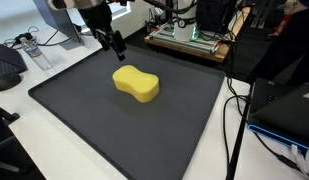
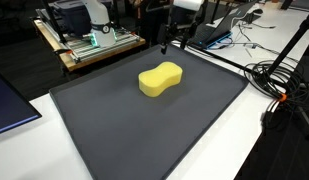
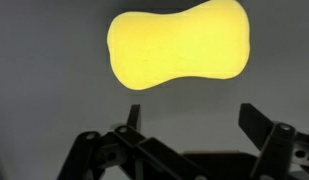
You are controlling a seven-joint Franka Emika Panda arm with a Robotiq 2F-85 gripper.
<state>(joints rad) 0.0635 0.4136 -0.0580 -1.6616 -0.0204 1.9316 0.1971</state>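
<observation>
1. While hovering over the far edge of the black mat [image 1: 64,105] in an exterior view, the gripper [image 1: 117,47] is empty, its jaws wide apart.
2. Ahead, the yellow sponge [image 1: 135,84] lies mid-mat, untouched.
3. This looks like the approach; next comes a square descent astride the sponge's narrow waist.

White arm [image 1: 62,4] ending in black fingers [image 3: 256,122] on bar-like black linkages.

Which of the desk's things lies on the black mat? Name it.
The yellow sponge: it alone lies on the black mat; the plastic bottle stands beyond its edge.
</observation>
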